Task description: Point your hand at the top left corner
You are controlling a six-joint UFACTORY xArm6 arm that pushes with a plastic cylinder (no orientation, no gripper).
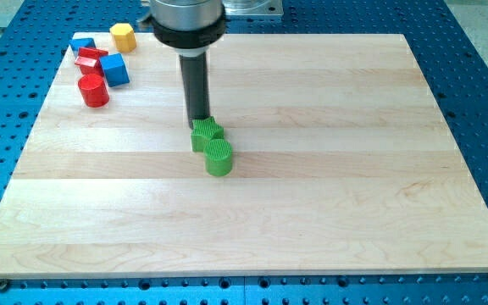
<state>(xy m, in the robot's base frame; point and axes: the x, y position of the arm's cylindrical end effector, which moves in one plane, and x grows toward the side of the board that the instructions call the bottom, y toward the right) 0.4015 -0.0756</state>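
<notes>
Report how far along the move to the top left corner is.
Done: nothing visible yet. In hand: my tip sits near the board's middle, touching the top edge of the upper green block, with the green cylinder just below. Left: the whole trip to the view's top left corner, where the red cylinder, blue cube and yellow block cluster.

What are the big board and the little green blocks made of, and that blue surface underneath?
The board looks like pale wood: glued strips with visible grain, matte. The green cylinder and the green block behind it, which my tip touches, look like painted wood or plastic; I cannot tell which. The blue surface looks like painted metal with rows of holes.
</notes>
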